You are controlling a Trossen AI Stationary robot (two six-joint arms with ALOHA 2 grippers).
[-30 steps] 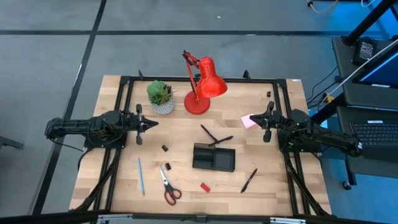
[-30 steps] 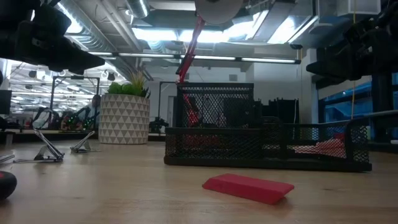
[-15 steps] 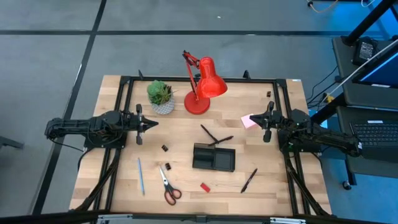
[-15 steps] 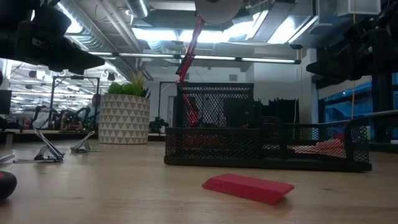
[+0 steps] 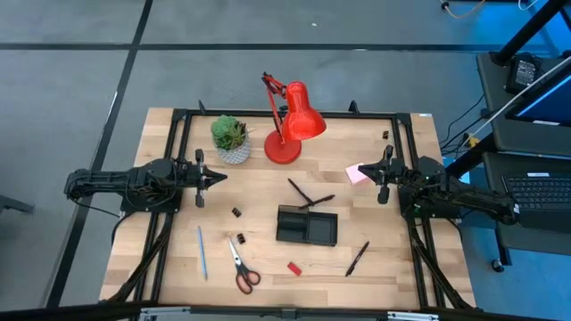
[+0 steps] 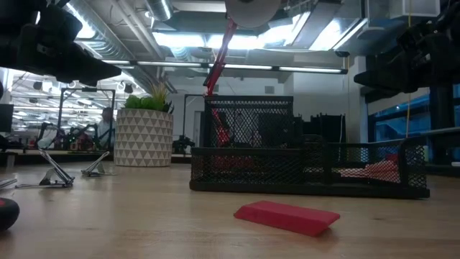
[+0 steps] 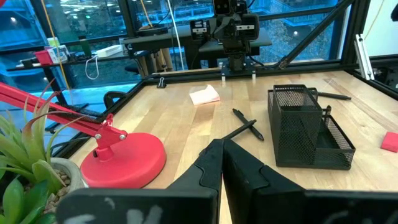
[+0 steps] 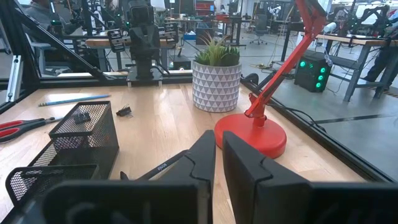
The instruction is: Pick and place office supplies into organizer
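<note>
2 tools closed and empty, left tool (image 5: 207, 179), right tool (image 5: 382, 177), organizer (image 5: 307, 226) mesh half-hiding what is behind it

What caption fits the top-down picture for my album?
Two robot arms wait beside a black organizer, with scissors, pens and a red lamp around.

Black mesh organizer (image 5: 307, 225). Red lamp (image 5: 293, 125). Green plant (image 5: 231, 134) in white triangle-patterned pot (image 6: 144, 137). Pink sticky-note pad (image 5: 359, 173). Red-handled scissors (image 5: 241, 267), blue pen (image 5: 202, 251), small red block (image 5: 293, 267). Pale wood worktop (image 5: 268, 192).
</note>
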